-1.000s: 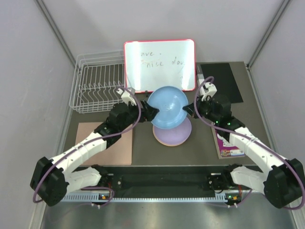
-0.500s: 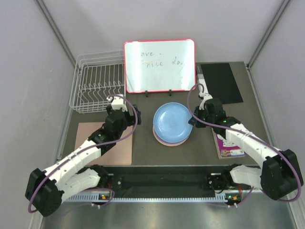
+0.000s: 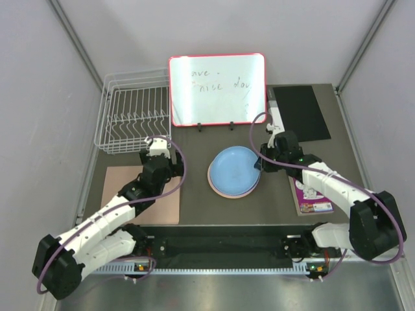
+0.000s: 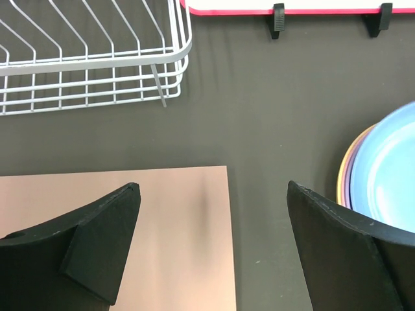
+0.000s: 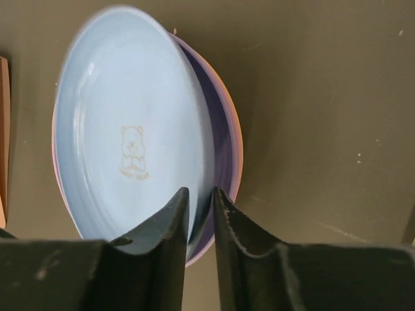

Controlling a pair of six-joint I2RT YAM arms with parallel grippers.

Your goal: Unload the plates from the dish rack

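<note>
The right gripper [image 5: 199,197] is almost closed, its jaws pinching the right rim of the blue plate [image 5: 123,129]. Only the right wrist view shows this grip clearly. It also shows the small bear printed in the middle of the plate. In that view the blue plate lies tilted on the stack, and the purple plate [image 5: 219,149] shows beneath it along one side. From above the tilt is hard to make out. There the blue plate simply sits a little off centre on the pile, with the pink plate [image 3: 227,193] showing as a rim on the near side.

The left gripper [image 4: 213,191] is spread wide and holds nothing. It hangs over the right edge of the peach mat [image 4: 181,246], left of the stack and apart from it. Its wrist view catches the stack's left edge, where the orange plate [image 4: 340,176] is the outermost rim.

All four plates are in one stack on the table [image 3: 194,188], at the centre, near of the whiteboard [image 3: 217,89] and between the two grippers. The rack [image 3: 133,120] stands at the far left, beside the whiteboard and far of the peach mat. The left wrist view shows only the rack's near right corner.

Only the top view takes in the black mat [image 3: 301,110] at the far right and the booklet [image 3: 311,202] lying under the right arm.
</note>
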